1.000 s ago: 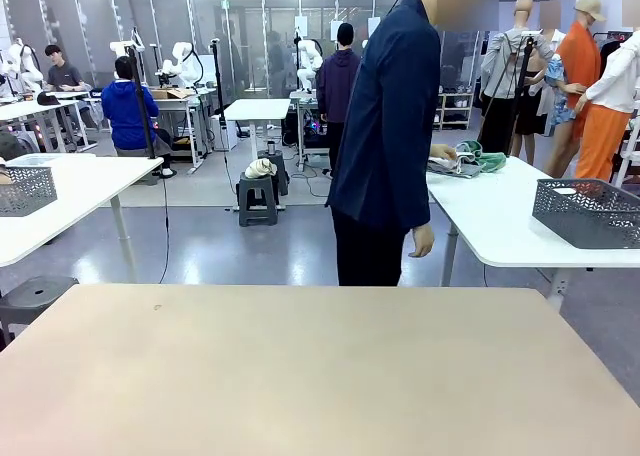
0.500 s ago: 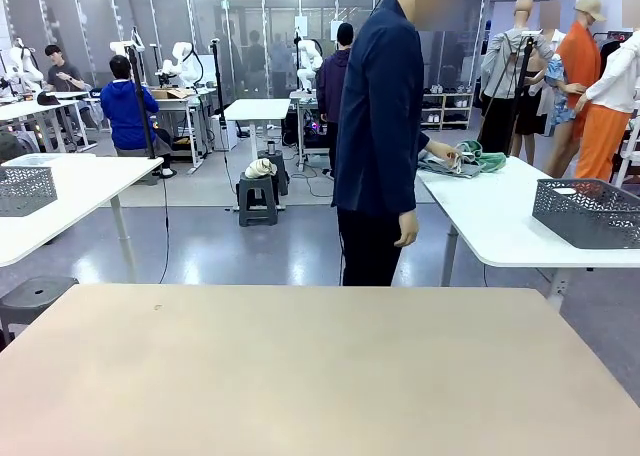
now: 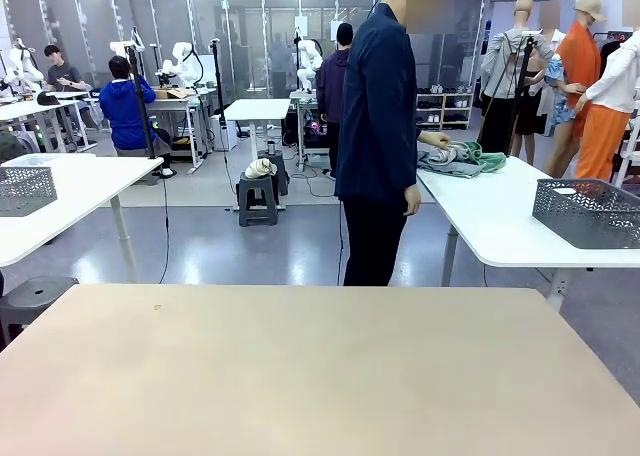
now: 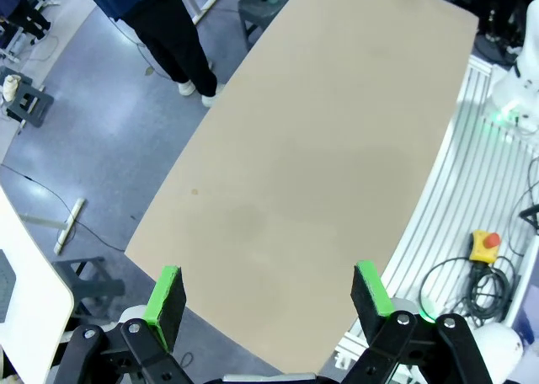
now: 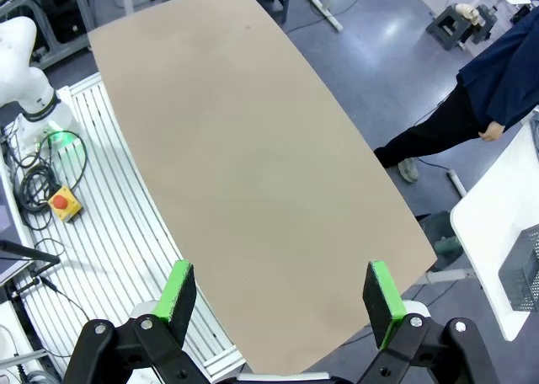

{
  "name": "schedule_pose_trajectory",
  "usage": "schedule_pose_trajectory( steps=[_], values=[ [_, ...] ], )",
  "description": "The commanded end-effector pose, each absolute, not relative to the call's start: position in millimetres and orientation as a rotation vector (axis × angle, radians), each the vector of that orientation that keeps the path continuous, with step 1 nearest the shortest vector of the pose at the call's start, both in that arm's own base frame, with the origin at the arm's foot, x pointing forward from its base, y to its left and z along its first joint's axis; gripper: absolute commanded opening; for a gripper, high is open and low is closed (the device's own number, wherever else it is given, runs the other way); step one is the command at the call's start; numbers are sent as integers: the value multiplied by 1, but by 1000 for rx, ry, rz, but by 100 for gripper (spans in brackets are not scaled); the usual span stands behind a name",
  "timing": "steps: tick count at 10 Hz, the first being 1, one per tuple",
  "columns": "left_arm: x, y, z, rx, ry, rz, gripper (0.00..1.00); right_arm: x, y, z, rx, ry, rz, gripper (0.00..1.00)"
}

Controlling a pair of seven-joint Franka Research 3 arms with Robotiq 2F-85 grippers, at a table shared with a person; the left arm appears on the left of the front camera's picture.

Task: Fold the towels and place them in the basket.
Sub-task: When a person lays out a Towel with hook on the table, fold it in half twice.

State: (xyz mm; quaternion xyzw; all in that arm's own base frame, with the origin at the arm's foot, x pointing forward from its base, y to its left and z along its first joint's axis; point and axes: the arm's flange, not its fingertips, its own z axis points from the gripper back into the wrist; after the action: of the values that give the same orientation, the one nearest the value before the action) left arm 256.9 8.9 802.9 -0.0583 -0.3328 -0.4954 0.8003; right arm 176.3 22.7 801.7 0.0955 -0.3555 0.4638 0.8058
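1. Left claw [image 4: 268,293] hung high over the tan tabletop [image 4: 320,148], jaws spread wide, nothing between its green pads [image 4: 166,298].
2. Right claw [image 5: 280,293] was the same: wide apart, holding nothing, looking down on that tabletop from the other side.
3. We saw nothing lying on the tan tabletop. We judged both claws were parked high and open because there was nothing within reach to grab.
4. The towels [image 3: 458,159]: we took the crumpled grey-and-green heap on the white tabletop [image 3: 500,231] for them. It was too small to sort piece by piece. They lay unfolded, well apart from the tan tabletop.
5. A person [image 3: 378,126] stood between the two tabletops, side-on to us, with one hand [image 3: 435,139] on the heap. We judged that hand was gathering cloth to bring over.
6. The basket [image 3: 588,214], dark grey and perforated, sat on the white tabletop too, apart from the heap. We could not tell what was inside it.
7. Folding was not yet begun. The next move, as we read it, needed towels and basket brought onto the tan tabletop.
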Motion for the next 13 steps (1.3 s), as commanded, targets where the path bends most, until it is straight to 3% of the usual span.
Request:
schedule_pose_trajectory(
  steps=[1,13],
  values=[
    [257,8,802,-127,-713,-1069,100,175,22,803,197,-770,988,100],
    [257,8,802,-127,-713,-1069,100,175,22,803,197,-770,988,100]
  ],
)
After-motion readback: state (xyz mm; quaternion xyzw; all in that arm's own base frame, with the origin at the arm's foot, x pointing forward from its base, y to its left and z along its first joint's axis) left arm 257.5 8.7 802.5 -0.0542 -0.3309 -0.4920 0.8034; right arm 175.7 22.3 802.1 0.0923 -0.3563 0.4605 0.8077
